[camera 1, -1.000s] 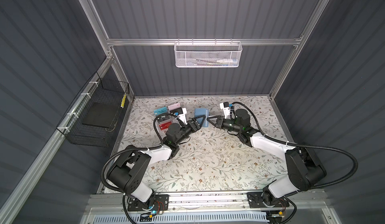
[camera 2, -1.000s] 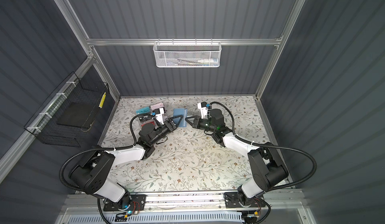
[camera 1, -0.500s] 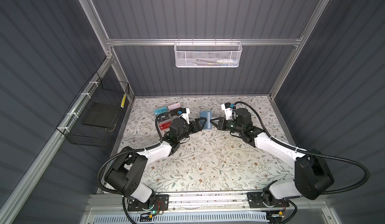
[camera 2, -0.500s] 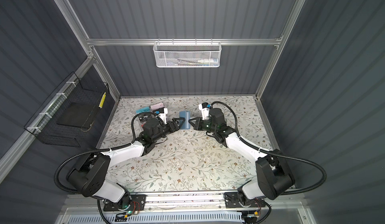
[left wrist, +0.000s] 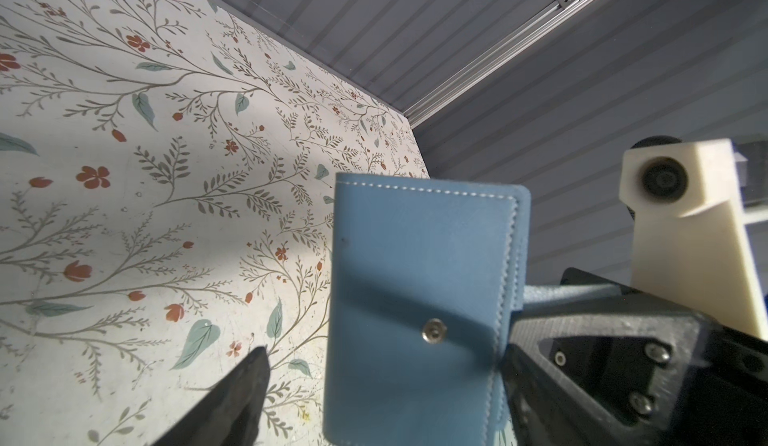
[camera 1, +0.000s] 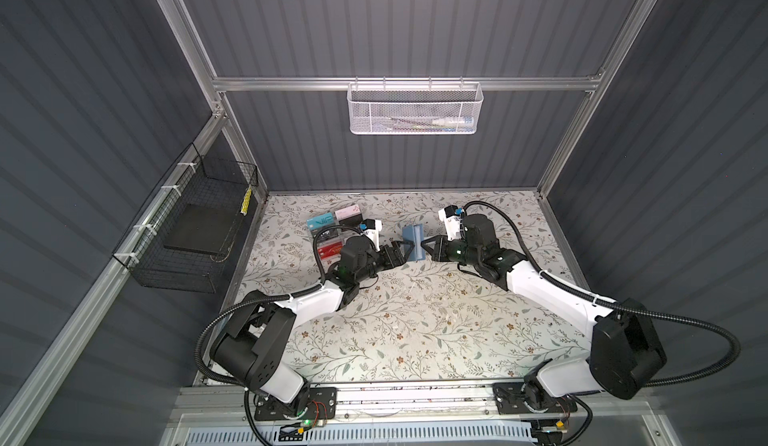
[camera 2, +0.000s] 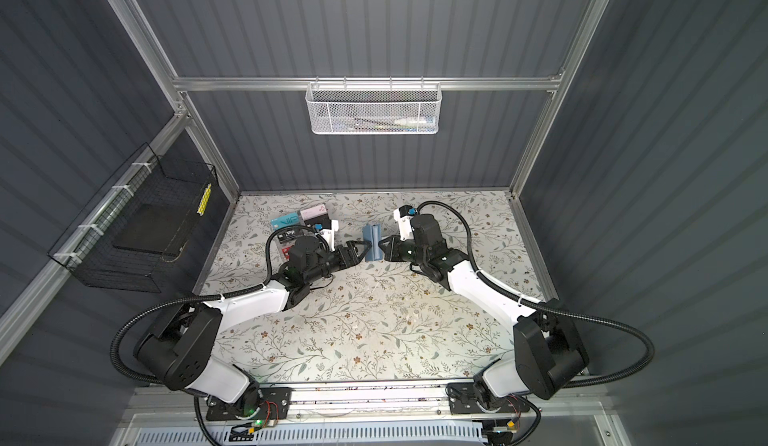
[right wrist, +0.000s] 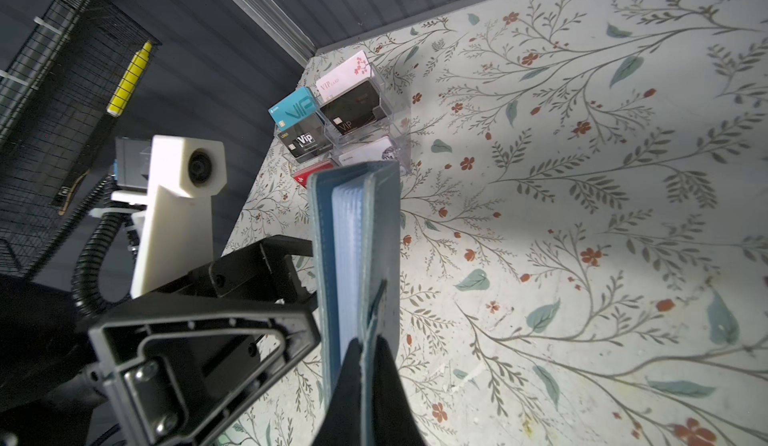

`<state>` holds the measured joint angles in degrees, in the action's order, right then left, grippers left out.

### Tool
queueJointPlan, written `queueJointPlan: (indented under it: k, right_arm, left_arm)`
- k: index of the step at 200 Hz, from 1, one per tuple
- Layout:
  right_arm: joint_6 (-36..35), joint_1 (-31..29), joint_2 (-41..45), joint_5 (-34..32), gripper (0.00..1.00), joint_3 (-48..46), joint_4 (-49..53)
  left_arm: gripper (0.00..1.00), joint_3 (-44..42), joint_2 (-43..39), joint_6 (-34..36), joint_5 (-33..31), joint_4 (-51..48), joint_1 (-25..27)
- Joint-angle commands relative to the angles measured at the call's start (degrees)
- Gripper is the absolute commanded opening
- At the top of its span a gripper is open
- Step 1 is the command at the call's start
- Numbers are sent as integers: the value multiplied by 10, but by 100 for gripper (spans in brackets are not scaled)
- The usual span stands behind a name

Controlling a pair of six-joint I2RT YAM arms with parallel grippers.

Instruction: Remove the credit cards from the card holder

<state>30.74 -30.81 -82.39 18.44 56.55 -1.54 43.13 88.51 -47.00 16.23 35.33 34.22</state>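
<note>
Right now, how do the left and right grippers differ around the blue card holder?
The right gripper is shut, pinching one cover of the card holder; the left gripper is open, gripping nothing. In both top views the right gripper meets the holder from the right, the left gripper from the left. Both are right beside it.

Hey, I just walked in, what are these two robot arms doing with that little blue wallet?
The right gripper is shut on one cover of the blue card holder and holds it upright, with its plastic sleeves fanned slightly open. The left gripper is open right beside the opposite cover and grips nothing. No card can be seen pulled out of the holder. The clear rack of coloured cards stands apart, to the left of it.
</note>
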Motion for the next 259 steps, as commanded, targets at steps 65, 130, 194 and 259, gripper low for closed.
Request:
queueJointPlan:
  k: [65,130,194,259]
  right_arm:
    - [-31,-10,16,-29,0,33,36]
    - [-43,-18,12,-39,0,39,49]
    - [-39,-17,7,-35,0,37,41]
    - [-29,-17,-1,-21,0,31,24]
  left_arm:
    - [89,23,-3,31,9,-37,10]
    - [89,34,13,40,4,-46,15]
    - [71,23,1,49,-7,-46,15]
    - [63,19,-5,44,-6,-36,15]
